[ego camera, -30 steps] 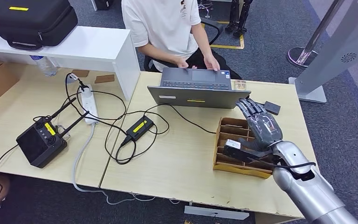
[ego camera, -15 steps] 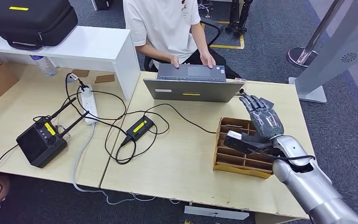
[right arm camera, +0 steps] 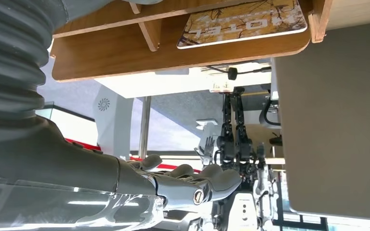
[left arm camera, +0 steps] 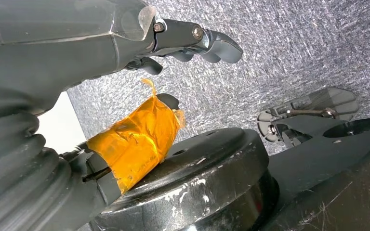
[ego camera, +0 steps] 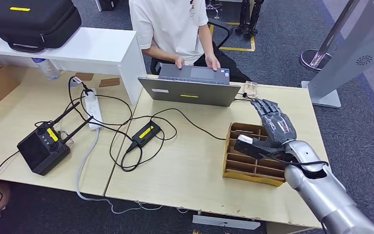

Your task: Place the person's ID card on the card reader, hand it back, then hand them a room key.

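Note:
My right hand [ego camera: 274,127] hovers flat over the far right part of a wooden slotted box [ego camera: 228,158], fingers stretched toward the far table edge and holding nothing. In the right wrist view the same hand [right arm camera: 125,178] is empty, and a brown hotel key card [right arm camera: 243,21] lies in a slot of the box [right arm camera: 125,48]. A small clear plastic block [ego camera: 250,88] lies on the table by the laptop's right corner. The person [ego camera: 170,24] sits behind the laptop [ego camera: 187,92] with both hands on it. My left hand [left arm camera: 77,48] hangs over carpet, fingers [left arm camera: 212,43] loosely extended and empty.
On the tables lie a power strip [ego camera: 93,108], a black controller [ego camera: 43,147], a power adapter [ego camera: 145,133] and tangled cables. A black case [ego camera: 29,19] sits on the white shelf. A grey stand [ego camera: 350,53] rises on the right.
The person has slid the laptop to the left and away from me. My right hand has reached slightly farther forward over the box.

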